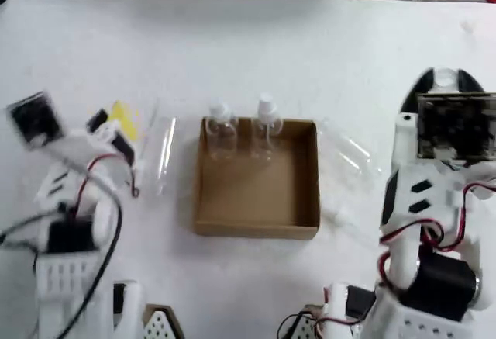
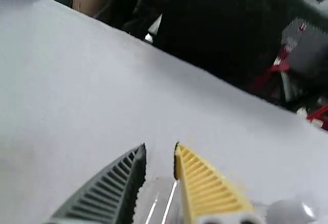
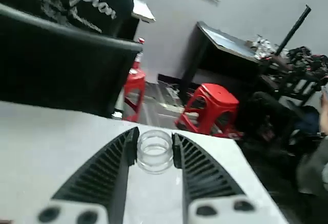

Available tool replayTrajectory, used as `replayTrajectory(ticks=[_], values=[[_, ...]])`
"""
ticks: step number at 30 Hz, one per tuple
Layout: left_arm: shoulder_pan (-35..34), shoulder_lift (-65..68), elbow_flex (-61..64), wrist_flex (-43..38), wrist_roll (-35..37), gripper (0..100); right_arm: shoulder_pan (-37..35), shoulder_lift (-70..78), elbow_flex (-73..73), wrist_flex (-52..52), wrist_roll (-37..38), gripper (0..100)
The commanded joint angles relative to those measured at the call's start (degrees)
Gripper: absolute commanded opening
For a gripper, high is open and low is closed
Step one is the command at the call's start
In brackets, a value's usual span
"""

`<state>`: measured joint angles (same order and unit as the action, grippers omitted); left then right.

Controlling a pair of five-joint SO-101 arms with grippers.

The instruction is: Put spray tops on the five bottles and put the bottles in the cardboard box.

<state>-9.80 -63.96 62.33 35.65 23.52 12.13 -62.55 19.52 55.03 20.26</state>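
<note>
As jaws clamp a bottle (image 3: 155, 151), stools (image 3: 210, 103) stand beyond.

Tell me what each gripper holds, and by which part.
Right gripper: a clear bottle, clamped at its open neck. Left gripper: a clear thing lies within it; whether it is held cannot be told.

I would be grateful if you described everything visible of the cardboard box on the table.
The cardboard box is brown, shallow, roughly square and open-topped, with plain upright walls. It sits flat on the white table, near its middle. Inside, two clear bottles with white spray tops stand upright against its far wall; the rest of its floor is bare. Nothing else touches it.
</note>
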Motion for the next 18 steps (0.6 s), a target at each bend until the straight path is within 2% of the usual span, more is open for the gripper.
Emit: replayTrajectory(ticks=[1, 4, 6, 9, 13, 18], values=[[-1.63, -21.41, -2.99, 9.41, 6.15, 10, -6.73, 0.22, -6.15, 2.42, -8.88, 1.7], [-0.31, -35.38, 0.0, 13.19, 6.51, 11, -15.87, 0.22, -9.05, 4.09, -11.87, 1.6], [2.95, -42.59, 3.25, 13.19, 6.42, 18, -22.81, 0.31, -10.9, 4.35, -12.13, 1.6], [9.27, -39.69, 3.43, 15.38, 6.33, 29, -31.16, 0.48, -13.45, 4.0, -12.13, 1.6], [19.3, -39.43, -0.44, 21.71, 5.01, 27, -36.18, 4.88, -18.2, 4.26, -12.22, 1.6], [30.9, -40.92, -3.16, 26.99, -4.75, 26, -40.66, 14.02, -24.88, 6.2, -14.59, 1.6]])
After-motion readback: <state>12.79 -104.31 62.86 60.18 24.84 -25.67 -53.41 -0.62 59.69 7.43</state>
